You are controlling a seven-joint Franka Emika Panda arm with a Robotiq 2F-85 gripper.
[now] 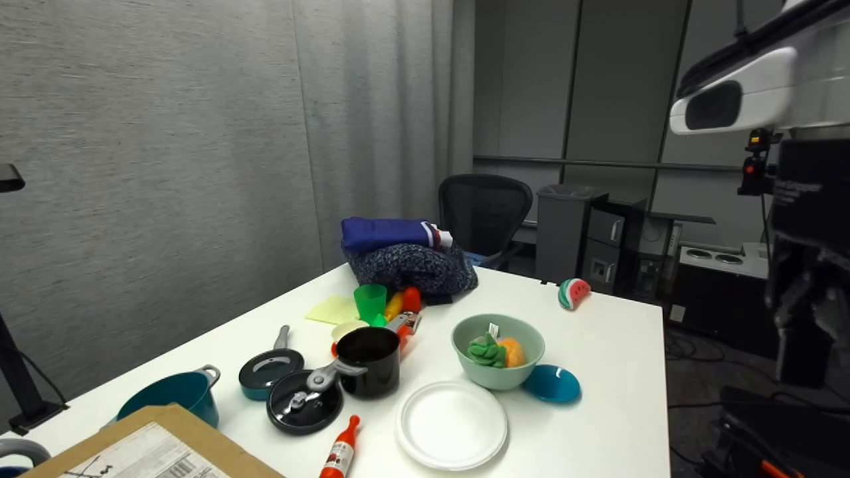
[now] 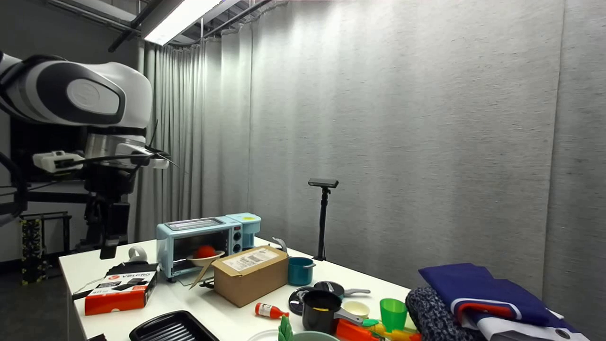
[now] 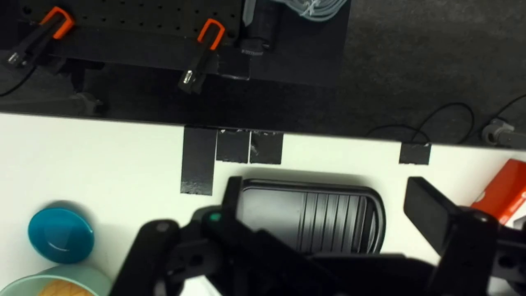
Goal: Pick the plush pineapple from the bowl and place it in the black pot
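Observation:
The plush pineapple (image 1: 511,352), orange-yellow with a green leafy top, lies inside the pale mint-green bowl (image 1: 496,380). In an exterior view, only its green top (image 2: 285,329) shows, beside the bowl's rim (image 2: 315,336). In the wrist view, part of its orange body (image 3: 65,289) shows in the bowl (image 3: 92,276) at the bottom left corner. The black pot (image 1: 375,372) stands on the table; it also shows in an exterior view (image 2: 318,317), with something yellow inside. My gripper (image 3: 324,197) is open and empty, high above a black ridged tray, away from bowl and pot.
A white plate (image 1: 451,425) and a blue dish (image 1: 552,384) are beside the bowl. A black lid (image 1: 305,405), a frying pan (image 1: 271,368) and a red bottle (image 1: 340,448) surround the pot. The ridged tray (image 3: 283,213), cardboard box (image 2: 251,277) and toaster oven (image 2: 203,241) stand nearby.

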